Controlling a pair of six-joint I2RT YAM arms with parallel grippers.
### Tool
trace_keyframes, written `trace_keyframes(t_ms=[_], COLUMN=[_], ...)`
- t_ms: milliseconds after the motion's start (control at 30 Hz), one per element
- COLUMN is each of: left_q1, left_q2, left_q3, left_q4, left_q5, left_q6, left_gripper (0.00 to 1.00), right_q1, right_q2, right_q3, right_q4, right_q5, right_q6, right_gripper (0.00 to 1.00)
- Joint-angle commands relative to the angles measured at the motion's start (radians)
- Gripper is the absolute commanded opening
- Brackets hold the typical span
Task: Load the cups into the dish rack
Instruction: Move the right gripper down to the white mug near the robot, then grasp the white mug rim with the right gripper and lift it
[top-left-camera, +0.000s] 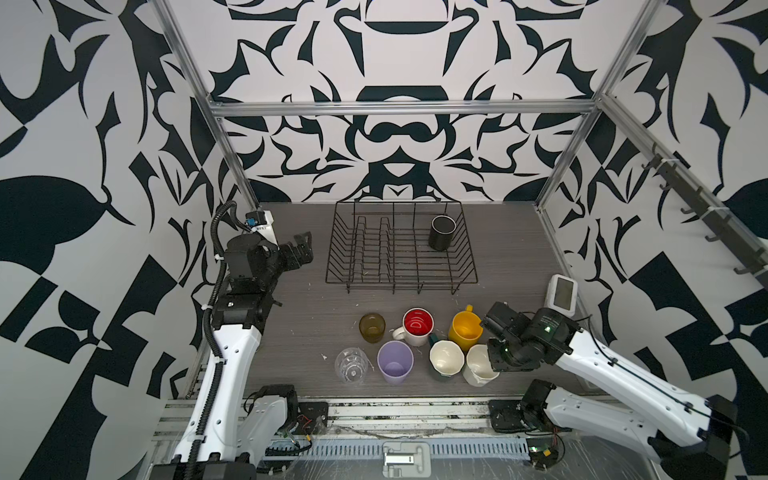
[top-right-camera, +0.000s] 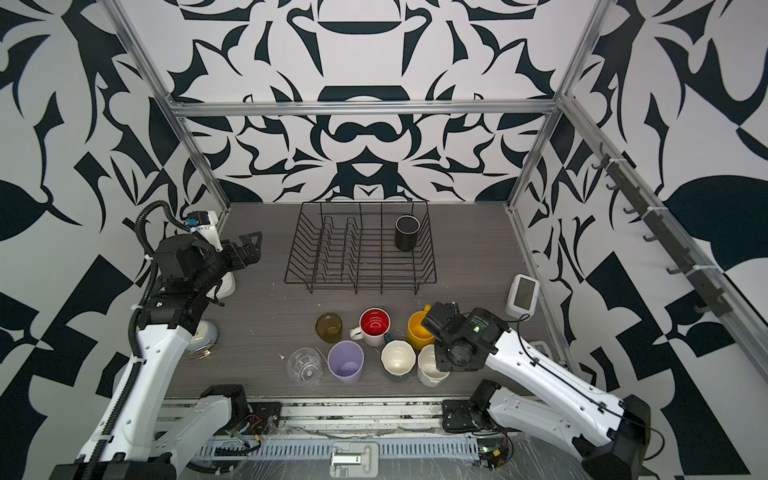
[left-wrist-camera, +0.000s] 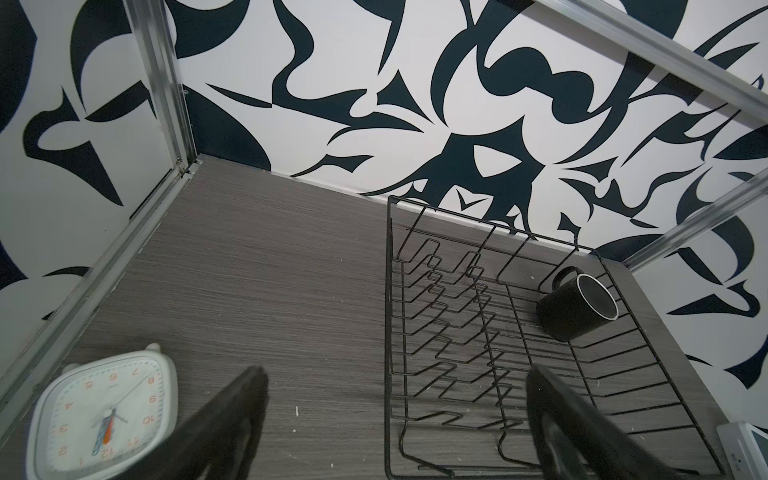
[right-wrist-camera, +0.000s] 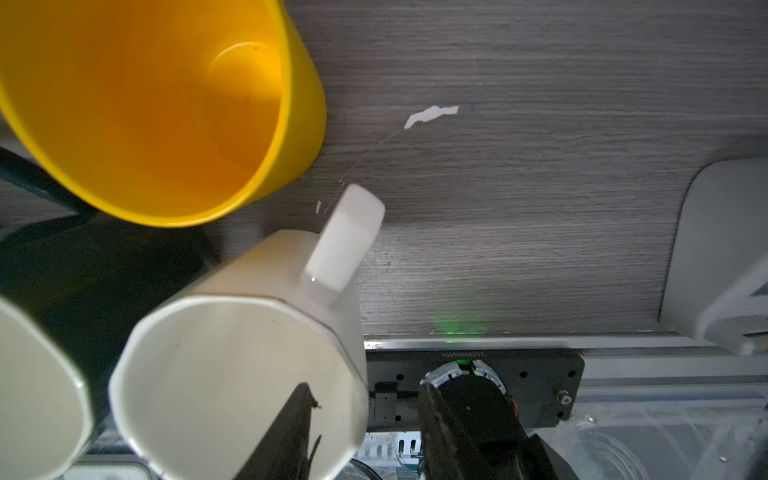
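Observation:
The dish rack (top-left-camera: 401, 283) stands at the back of the table with the black mug (top-left-camera: 441, 232) upright in its right side. Nearer the front stand the amber glass (top-left-camera: 372, 327), red-inside white mug (top-left-camera: 417, 326), yellow mug (top-left-camera: 464, 330), clear glass (top-left-camera: 352, 365), lilac tumbler (top-left-camera: 395, 361), cream-inside teal mug (top-left-camera: 445, 359) and white mug (top-left-camera: 478, 370). My right gripper (right-wrist-camera: 365, 395) straddles the white mug's (right-wrist-camera: 232, 374) wall, one finger inside and one outside with a gap beside it. My left gripper (left-wrist-camera: 395, 374) hangs open and empty left of the rack.
A white alarm clock (left-wrist-camera: 104, 415) lies on the table by the left arm. A white device with a screen (top-left-camera: 563, 293) stands at the right table edge behind the right arm. Metal frame posts line the table's sides, and a hook rail (top-left-camera: 706, 216) runs along the right wall.

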Motion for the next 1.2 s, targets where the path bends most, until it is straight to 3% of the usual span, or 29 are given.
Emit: trace_keyframes(t_ms=[0,567,867,1000,1167], left_q1=[0.003,0.002,0.002,0.002,0.003], left_q2=[0.002,0.002,0.0,-0.003,-0.005], left_q3=[-0.003,-0.005,-0.006,-0.005,-0.005], left_q4=[-0.004,-0.004,-0.006,-0.006,-0.006], left_q5=[0.004,0.001,-0.001,-0.003,-0.003], left_q6=[-0.004,-0.004,-0.005,-0.003,-0.003], left_gripper=[0.99,0.99,1.0,0.99,0.99], right_q1=[0.004,0.005,0.004,0.004,0.004], right_q2=[0.009,0.04,0.045,0.057,0.072], right_q3=[-0.019,-0.11,-0.108,-0.102,-0.073], right_q4=[0.065,0.148,0.129,0.125,0.09], right_q5=[0.004,0.04,0.075,0.096,0.135], right_q6=[0.027,0.034,0.044,0.057,0.058], right_gripper=[0.43,0.32,0.15,0.0,0.0])
